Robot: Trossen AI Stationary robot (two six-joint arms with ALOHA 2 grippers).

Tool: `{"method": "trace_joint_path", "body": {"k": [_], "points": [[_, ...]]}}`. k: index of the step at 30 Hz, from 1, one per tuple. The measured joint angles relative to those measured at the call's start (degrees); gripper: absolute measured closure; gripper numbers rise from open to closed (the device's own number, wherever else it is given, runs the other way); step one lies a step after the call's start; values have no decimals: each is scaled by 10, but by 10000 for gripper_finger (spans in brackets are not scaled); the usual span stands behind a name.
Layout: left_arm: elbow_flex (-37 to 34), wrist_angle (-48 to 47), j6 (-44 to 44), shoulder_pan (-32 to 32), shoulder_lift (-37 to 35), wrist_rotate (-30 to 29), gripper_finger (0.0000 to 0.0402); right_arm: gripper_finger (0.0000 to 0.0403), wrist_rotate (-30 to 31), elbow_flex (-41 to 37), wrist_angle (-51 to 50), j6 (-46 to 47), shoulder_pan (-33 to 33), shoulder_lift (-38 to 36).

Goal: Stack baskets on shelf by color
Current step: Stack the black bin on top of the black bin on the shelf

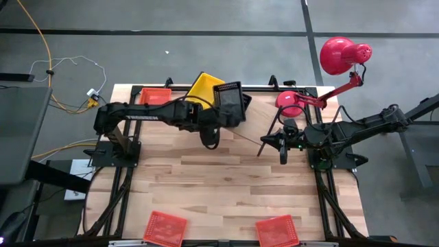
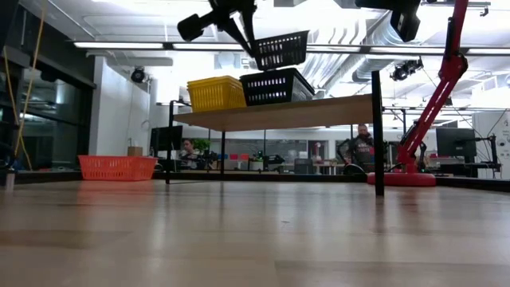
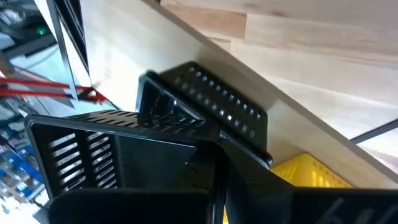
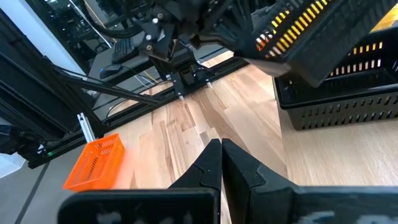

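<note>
Shelf (image 2: 319, 112) holds one yellow basket (image 2: 216, 93) and one black basket (image 2: 275, 86); your left gripper (image 2: 253, 49), clamped on a second black basket (image 2: 280, 50), hangs above it; right gripper (image 1: 263, 145) closed, idle; three orange baskets (image 1: 164, 228) remain on the table.

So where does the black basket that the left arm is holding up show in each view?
High view: the held black basket sits top centre, over the shelf, beside the yellow basket.
Low view: top centre, hanging above the other black basket.
Left wrist view: fills the lower left.
Right wrist view: upper right, tilted.
Shared landmark: the yellow basket.
</note>
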Motion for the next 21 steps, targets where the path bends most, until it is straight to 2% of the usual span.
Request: {"method": "trace_joint_path", "body": {"k": [9,21], "points": [[0,9,-46,0,3,22,388,403,15,0,0,-2,0,0],[0,46,-89,15,3,33,329,403,15,0,0,0,0,0]]}}
